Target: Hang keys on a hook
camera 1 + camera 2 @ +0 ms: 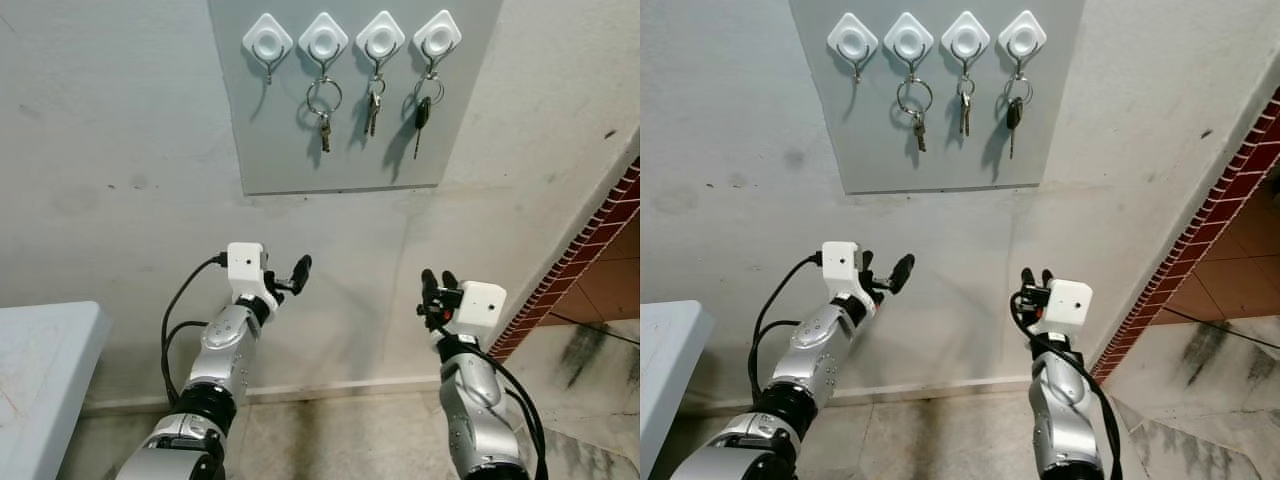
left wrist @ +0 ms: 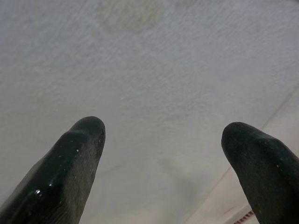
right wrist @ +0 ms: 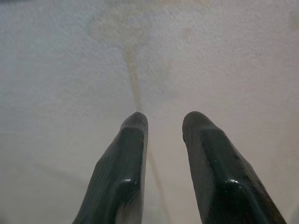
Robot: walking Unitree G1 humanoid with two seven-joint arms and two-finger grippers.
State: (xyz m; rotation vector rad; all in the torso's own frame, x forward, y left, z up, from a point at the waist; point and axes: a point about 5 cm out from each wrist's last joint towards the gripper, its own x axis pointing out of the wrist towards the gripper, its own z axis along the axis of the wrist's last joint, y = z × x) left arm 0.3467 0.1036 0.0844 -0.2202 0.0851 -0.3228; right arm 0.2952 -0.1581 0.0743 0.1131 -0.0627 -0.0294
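Observation:
A grey panel (image 1: 345,150) on the wall carries a row of white diamond-shaped hooks. The leftmost hook (image 1: 267,42) is bare. A key ring with keys (image 1: 323,105) hangs from the second hook, more keys (image 1: 373,105) from the third, and a black-headed key (image 1: 422,112) from the fourth. Well below the panel, my left gripper (image 1: 286,274) is raised toward the wall, its fingers (image 2: 74,163) wide apart and empty. My right gripper (image 1: 438,282) points up at the wall under the panel's right end. Its fingers (image 3: 126,163) stand a narrow gap apart with nothing between them.
A pale table (image 1: 40,370) juts in at the lower left. A red brick edge (image 1: 590,250) runs diagonally down the right side, with tiled floor (image 1: 600,350) beyond it. A skirting line (image 1: 330,388) marks the foot of the wall.

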